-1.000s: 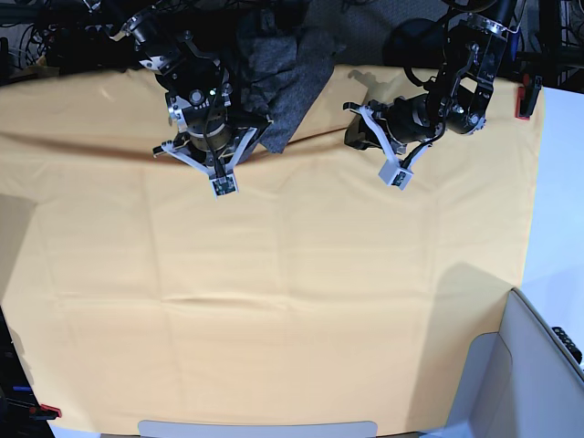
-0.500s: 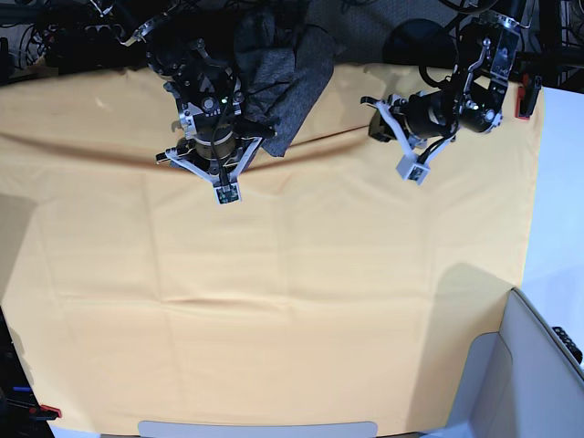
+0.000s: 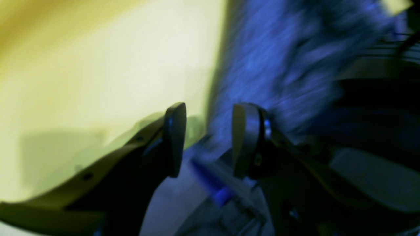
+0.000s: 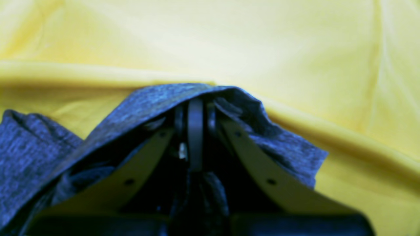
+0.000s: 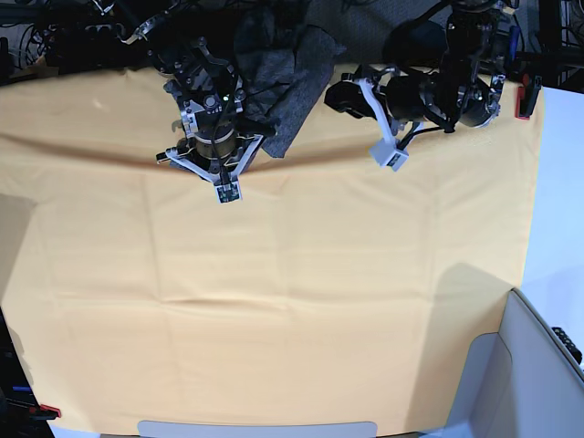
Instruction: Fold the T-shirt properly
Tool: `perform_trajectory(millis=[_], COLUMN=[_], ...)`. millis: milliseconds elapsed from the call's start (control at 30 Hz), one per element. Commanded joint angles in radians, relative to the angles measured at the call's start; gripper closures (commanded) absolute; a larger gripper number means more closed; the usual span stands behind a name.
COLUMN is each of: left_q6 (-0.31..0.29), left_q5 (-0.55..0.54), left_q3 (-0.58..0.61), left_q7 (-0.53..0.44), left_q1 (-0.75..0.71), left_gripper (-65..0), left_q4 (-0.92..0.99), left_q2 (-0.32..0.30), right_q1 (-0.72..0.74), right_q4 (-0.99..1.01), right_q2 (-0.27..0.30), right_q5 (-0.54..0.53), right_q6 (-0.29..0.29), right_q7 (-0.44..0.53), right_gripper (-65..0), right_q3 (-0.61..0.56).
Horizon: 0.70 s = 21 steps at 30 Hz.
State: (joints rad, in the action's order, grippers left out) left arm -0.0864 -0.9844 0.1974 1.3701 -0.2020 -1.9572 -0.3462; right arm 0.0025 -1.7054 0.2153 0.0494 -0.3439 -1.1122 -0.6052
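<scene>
The dark-grey T-shirt (image 5: 285, 66) lies bunched at the far edge of the yellow cloth, partly hanging over the edge. My right gripper (image 5: 219, 153) is just left of the shirt's lower corner. In the right wrist view it (image 4: 195, 131) is shut, with a fold of the grey T-shirt (image 4: 137, 105) draped over and around its tips. My left gripper (image 5: 341, 95) is at the shirt's right edge. In the left wrist view it (image 3: 205, 141) is open with nothing between the fingers, and the blurred grey fabric (image 3: 279, 65) is just beyond them.
A yellow cloth (image 5: 274, 301) covers the table, with a raised crease (image 5: 109, 153) running across near the far edge. A grey bin (image 5: 538, 365) stands at the front right. A red clamp (image 5: 525, 100) sits at the far right edge.
My left arm has swung left and toward the far edge, up to the shirt's right side. My right gripper has stayed almost still at the shirt's corner.
</scene>
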Motion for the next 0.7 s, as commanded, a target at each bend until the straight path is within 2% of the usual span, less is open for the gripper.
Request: perform_trajectory(millis=[0,200,500,667], left_q6=[0.003,0.001,0.000,0.000], left_q5=[-0.028,-0.028,-0.029,-0.029], left_q3=[0.000,0.026,0.173,0.196], left_q7=[0.026,0.022,-0.050,-0.042], left_q1=[0.003,0.020,0.123,0.137], left_gripper=[-23.1,-23.2,-23.3,-23.3], left_q4=[-0.001,0.088,0.292,0.307], left_q2=[0.012,0.060,0.063,0.091], right_q1=[-0.022,-0.037,-0.037,-0.037], right_q4=[0.052,0.052,0.052,0.052], right_q2=[0.019,0.016,0.013,0.002], right_q5=[-0.059,-0.059,-0.059,-0.059], right_q6=[0.009,0.009,0.009,0.009], right_q7=[-0.105,-0.105,-0.105,-0.105], right_gripper=[0.0,0.0,0.0,0.0], right_q3=[0.005,0.006,0.006,0.008])
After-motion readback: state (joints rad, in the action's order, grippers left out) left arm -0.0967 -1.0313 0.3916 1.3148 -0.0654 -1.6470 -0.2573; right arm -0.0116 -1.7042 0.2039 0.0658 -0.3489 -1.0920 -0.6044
